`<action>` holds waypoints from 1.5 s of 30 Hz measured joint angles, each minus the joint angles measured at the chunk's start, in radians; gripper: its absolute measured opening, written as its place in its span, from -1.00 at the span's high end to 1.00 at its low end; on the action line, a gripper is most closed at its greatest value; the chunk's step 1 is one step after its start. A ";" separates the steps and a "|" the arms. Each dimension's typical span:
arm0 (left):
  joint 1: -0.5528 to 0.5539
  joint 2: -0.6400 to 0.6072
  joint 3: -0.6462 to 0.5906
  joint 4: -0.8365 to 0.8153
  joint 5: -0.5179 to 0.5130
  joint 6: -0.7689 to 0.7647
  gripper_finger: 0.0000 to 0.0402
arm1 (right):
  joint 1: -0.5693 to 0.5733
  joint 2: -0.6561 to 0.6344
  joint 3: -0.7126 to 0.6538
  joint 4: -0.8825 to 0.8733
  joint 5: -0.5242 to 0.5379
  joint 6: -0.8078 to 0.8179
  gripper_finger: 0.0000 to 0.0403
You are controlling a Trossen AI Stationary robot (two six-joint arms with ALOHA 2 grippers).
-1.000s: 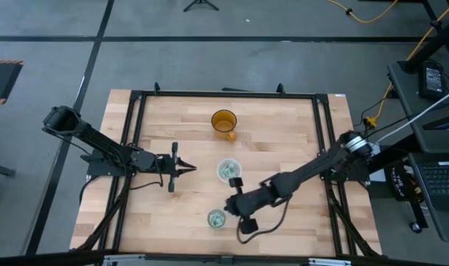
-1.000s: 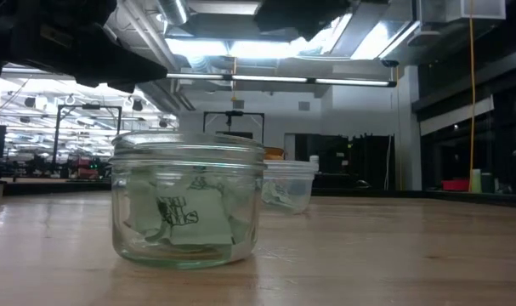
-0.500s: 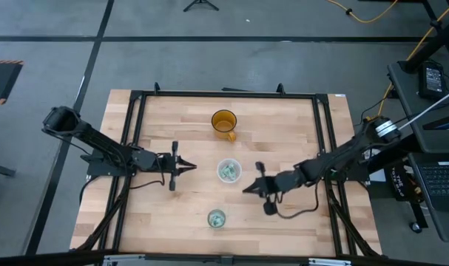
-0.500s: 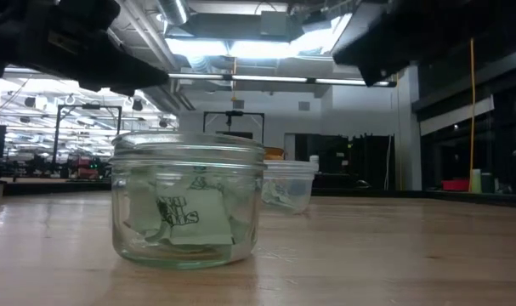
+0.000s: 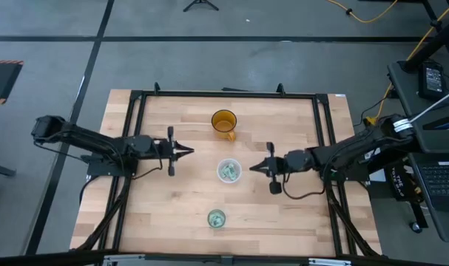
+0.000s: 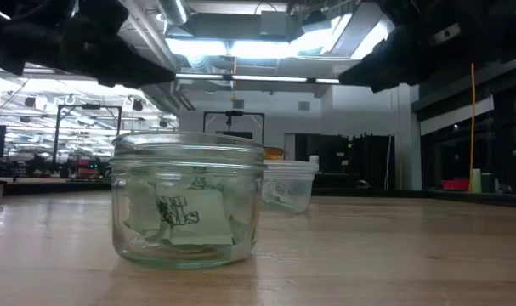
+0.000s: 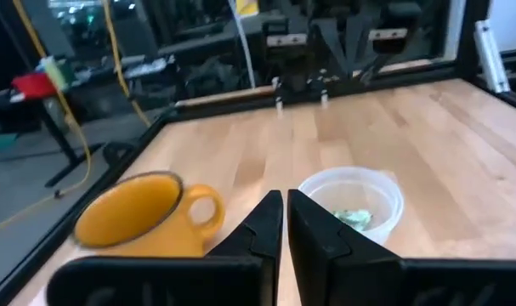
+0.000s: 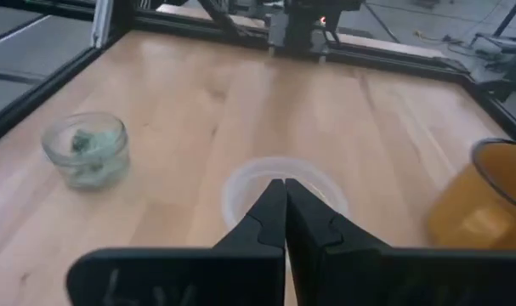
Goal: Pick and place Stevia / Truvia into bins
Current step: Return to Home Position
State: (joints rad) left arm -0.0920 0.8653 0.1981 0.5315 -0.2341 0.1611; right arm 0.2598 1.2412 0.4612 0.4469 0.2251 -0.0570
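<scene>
Stevia packets (image 6: 185, 212) in jar (image 6: 189, 144), tub (image 7: 326, 176); left tool (image 5: 190, 151), right tool (image 5: 253, 168) pinched.

The desk (image 5: 283, 214) is a pale butcher-block wooden top with a black metal frame (image 5: 224, 94) running along its edges, and three things stand directly on it, in a loose line from far to near through the middle. An orange mug (image 5: 224, 123) stands upright close to the far edge. A round clear plastic tub (image 5: 228, 171) sits near the centre of the desk, and a smaller glass jar (image 5: 217, 218) stands towards the near edge, a little left of the tub and well apart from it.
</scene>
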 joint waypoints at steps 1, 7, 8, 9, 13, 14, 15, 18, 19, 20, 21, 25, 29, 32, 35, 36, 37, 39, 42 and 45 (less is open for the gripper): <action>0.009 -0.024 0.000 -0.033 0.000 -0.011 0.91 | -0.019 -0.020 -0.013 -0.003 -0.018 -0.002 0.99; 0.023 -0.174 -0.067 -0.079 0.010 -0.033 0.97 | -0.162 -0.153 -0.115 0.005 -0.136 0.023 0.99; 0.024 -0.203 -0.087 -0.073 0.010 -0.030 0.99 | -0.184 -0.178 -0.131 0.014 -0.161 0.023 0.99; 0.024 -0.229 -0.105 -0.057 0.009 -0.025 0.99 | -0.206 -0.203 -0.143 0.022 -0.190 0.023 0.99; 0.024 -0.344 -0.175 -0.034 -0.016 -0.012 0.99 | -0.281 -0.303 -0.179 0.016 -0.303 0.022 0.99; 0.025 -0.374 -0.186 -0.034 -0.028 -0.007 0.99 | -0.299 -0.328 -0.185 0.009 -0.330 0.020 0.99; 0.026 -0.402 -0.190 -0.044 -0.038 -0.001 0.99 | -0.317 -0.351 -0.188 0.001 -0.353 0.017 0.99; 0.038 -0.473 -0.190 -0.104 -0.043 0.011 0.99 | -0.368 -0.415 -0.189 -0.068 -0.402 0.002 0.99; 0.044 -0.494 -0.190 -0.122 -0.044 0.016 0.99 | -0.385 -0.433 -0.189 -0.088 -0.416 0.000 0.99; 0.051 -0.515 -0.190 -0.138 -0.044 0.018 0.99 | -0.402 -0.451 -0.189 -0.109 -0.430 -0.003 0.99; 0.058 -0.534 -0.190 -0.146 -0.042 0.021 0.99 | -0.420 -0.467 -0.189 -0.124 -0.442 -0.005 0.99; 0.096 -0.608 -0.190 -0.210 -0.032 0.033 0.99 | -0.474 -0.506 -0.189 -0.156 -0.507 -0.007 0.99; 0.139 -0.684 -0.190 -0.272 -0.008 0.028 0.99 | -0.502 -0.512 -0.189 -0.163 -0.547 -0.027 0.99; 0.168 -0.743 -0.190 -0.317 0.010 0.023 0.99 | -0.515 -0.512 -0.189 -0.177 -0.568 -0.028 0.99; 0.191 -0.803 -0.190 -0.357 0.040 0.025 0.99 | -0.519 -0.512 -0.189 -0.196 -0.571 -0.026 0.99; 0.198 -0.825 -0.190 -0.373 0.045 0.028 0.99 | -0.520 -0.512 -0.189 -0.199 -0.571 -0.026 0.99; 0.205 -0.845 -0.190 -0.394 0.046 0.028 0.99 | -0.520 -0.512 -0.189 -0.200 -0.571 -0.025 0.99; 0.219 -0.865 -0.190 -0.431 0.045 0.018 0.99 | -0.520 -0.512 -0.189 -0.200 -0.592 -0.023 0.99; 0.243 -0.865 -0.190 -0.461 0.023 0.002 0.99 | -0.519 -0.512 -0.189 -0.199 -0.605 -0.026 0.99; 0.264 -0.865 -0.189 -0.488 0.027 -0.018 0.99 | -0.520 -0.512 -0.189 -0.197 -0.605 -0.032 0.99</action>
State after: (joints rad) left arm 0.1716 0.0002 0.0086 0.0432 -0.2073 0.1434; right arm -0.2600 0.7296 0.2718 0.2499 -0.3797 -0.0890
